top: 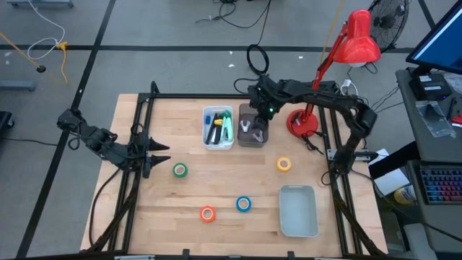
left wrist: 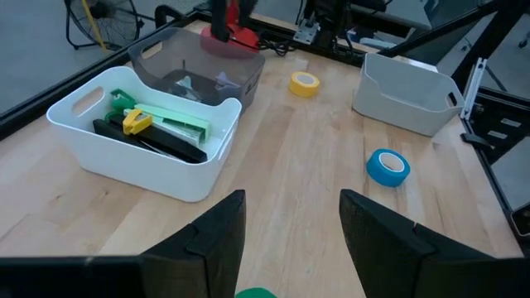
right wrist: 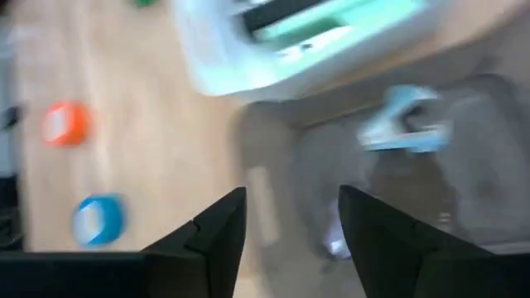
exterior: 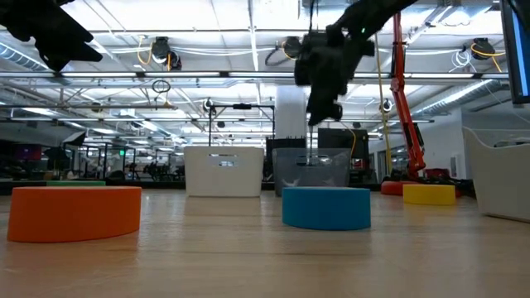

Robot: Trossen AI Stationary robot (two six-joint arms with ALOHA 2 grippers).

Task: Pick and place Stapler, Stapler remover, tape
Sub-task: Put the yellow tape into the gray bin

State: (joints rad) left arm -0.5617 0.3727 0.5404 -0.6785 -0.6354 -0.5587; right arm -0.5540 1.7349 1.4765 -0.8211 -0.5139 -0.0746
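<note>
Tape rolls are the open item, all four loose on the table. Orange roll (top: 208, 213) sits lower centre of the high view, blue roll (top: 244, 204) just right of it. Green roll (top: 180, 170) is mid-left, yellow roll (top: 284, 164) mid-right. Grey tray (top: 298, 211) at lower right holds nothing visible.

Key relation, as I read it: green roll lies just right of the left gripper (top: 160, 153) in the high view, clearly the nearest roll to either arm. In the left wrist view a sliver of green shows at the bottom edge between its fingers (left wrist: 217, 232). So a short reach forward and down looks enough. Rolls are round, lying flat, so no long axis to align to.

Left gripper: fingers parted to a moderate gap, nothing held, nothing touched.

Farther back: white bin (top: 218, 128) at upper centre has the green and black stapler items in it. Dark clear bin (top: 253, 127) sits just off its right side, with pale stapler removers (right wrist: 403, 126) on its floor.

Right gripper (top: 258, 107) hangs over the dark bin. Fingers apart, nothing between them. One remover lies below and ahead of the tips, not in contact as far as I can tell. Yellow roll is its closest roll, well apart from it.
</note>
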